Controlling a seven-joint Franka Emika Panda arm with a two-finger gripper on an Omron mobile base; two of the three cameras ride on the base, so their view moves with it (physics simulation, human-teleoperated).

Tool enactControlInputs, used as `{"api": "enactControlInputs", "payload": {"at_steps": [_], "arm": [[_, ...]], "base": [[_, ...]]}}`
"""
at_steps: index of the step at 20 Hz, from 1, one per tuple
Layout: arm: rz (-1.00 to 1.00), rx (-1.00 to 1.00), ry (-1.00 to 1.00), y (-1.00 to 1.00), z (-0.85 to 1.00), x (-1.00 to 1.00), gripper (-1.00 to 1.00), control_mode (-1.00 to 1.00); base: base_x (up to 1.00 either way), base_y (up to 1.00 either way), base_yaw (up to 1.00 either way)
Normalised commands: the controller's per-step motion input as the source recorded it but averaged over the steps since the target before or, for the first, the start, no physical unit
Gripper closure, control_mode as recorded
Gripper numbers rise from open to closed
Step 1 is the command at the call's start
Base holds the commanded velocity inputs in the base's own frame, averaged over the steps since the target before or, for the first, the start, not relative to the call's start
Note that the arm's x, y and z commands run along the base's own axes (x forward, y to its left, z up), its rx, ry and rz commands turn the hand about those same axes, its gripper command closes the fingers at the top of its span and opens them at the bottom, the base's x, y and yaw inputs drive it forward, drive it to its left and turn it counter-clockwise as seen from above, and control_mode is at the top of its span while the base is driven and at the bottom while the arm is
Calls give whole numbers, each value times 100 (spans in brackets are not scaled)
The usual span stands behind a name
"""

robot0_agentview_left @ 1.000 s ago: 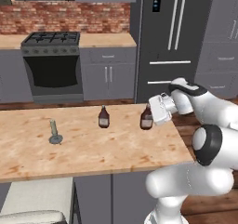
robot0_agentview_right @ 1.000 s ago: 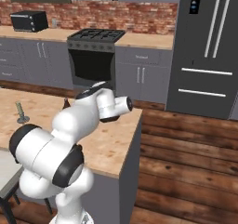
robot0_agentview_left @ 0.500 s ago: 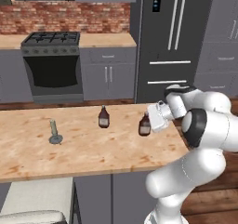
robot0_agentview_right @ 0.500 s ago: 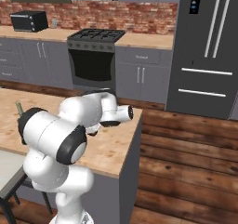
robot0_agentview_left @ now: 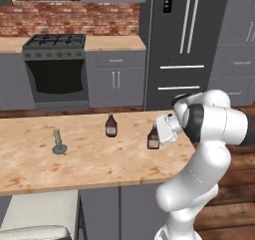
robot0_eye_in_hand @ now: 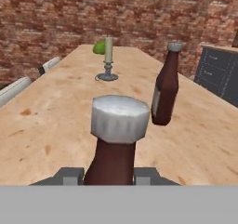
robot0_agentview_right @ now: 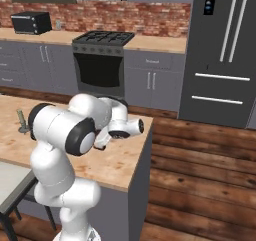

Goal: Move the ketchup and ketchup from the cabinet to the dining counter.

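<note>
Two dark red-brown ketchup bottles are on the dining counter (robot0_agentview_left: 74, 164). The first ketchup bottle (robot0_agentview_left: 111, 125) stands free near the counter's far edge; in the hand view this bottle (robot0_eye_in_hand: 166, 90) is upright ahead on the right. The second ketchup bottle (robot0_agentview_left: 153, 137) is upright at counter level, near the right end. My gripper (robot0_agentview_left: 163, 130) is shut on it from the right side. In the hand view its pale cap (robot0_eye_in_hand: 120, 118) fills the foreground, and my gripper (robot0_eye_in_hand: 109, 175) has a finger pressed on each side of the bottle's body.
A slim grey-green stemmed item (robot0_agentview_left: 59, 143) stands on the counter's left part, and a green object (robot0_eye_in_hand: 98, 47) lies behind it at the far end. A pale stool (robot0_agentview_left: 40, 209) is tucked under the near side. Stove (robot0_agentview_left: 55, 69) and fridge (robot0_agentview_left: 184, 45) line the back wall.
My gripper has come down and slightly toward me with the second bottle, from above the counter to counter level. The first bottle and the stemmed item have stayed put.
</note>
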Motion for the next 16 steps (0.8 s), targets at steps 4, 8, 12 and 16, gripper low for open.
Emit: {"api": "enactControlInputs", "payload": {"at_steps": [4,8,12,16], "arm": [[0,0,0,0,-51,13,100,-100],[0,0,0,0,-57,0,100,-100],[0,-1,0,0,-66,-3,-100,-100],[0,0,-4,0,-57,-19,-100,-100]], "base": [[0,0,0],[0,0,0],[0,0,0],[0,0,0]]}}
